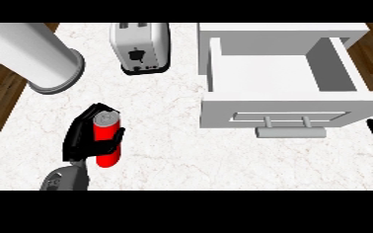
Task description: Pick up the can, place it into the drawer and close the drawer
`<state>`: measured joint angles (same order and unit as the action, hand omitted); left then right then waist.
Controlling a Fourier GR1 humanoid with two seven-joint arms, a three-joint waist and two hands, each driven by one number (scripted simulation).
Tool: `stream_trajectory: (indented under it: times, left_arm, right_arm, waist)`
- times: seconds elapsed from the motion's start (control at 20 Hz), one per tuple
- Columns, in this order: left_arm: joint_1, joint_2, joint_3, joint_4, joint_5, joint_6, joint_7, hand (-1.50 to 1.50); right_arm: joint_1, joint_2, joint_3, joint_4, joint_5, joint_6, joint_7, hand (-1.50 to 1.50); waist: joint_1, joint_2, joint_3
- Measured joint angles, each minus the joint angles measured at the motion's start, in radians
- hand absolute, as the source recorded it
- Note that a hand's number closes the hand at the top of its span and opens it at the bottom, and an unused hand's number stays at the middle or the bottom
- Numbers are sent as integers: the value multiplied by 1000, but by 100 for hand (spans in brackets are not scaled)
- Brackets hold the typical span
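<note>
A red can (107, 140) with a silver top stands on the white marble counter (182, 153) at the lower left. My left hand (82, 138) is wrapped round it, fingers on its left side and thumb across its front. The white drawer (280, 86) stands pulled open at the right, its inside bare, with a grey bar handle (289, 132) on its front. At the right edge only a dark sliver of my right hand (370, 126) shows, beside the drawer's front corner.
A silver toaster (140, 47) stands at the back middle. A large grey cylinder (40, 59) lies tilted at the back left. Dark wooden floor shows past the counter's left edge.
</note>
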<state>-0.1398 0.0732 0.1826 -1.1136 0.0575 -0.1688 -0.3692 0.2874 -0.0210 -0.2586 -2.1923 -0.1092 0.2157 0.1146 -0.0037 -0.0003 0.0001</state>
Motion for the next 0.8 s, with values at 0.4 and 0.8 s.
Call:
stream_trajectory:
  times: [0.4, 0.8]
  left_arm:
    - [-91, -18, 9, -68, 12, 130, 98, 150]
    - [-194, -55, -94, -197, -42, 219, 246, 150]
  right_arm:
    - [-5, 6, -15, 5, -7, 7, -6, -150]
    - [5, 13, -13, -25, -8, -4, 6, -150]
  waist:
    - [0, 0, 0]
    - [-2, -1, 0]
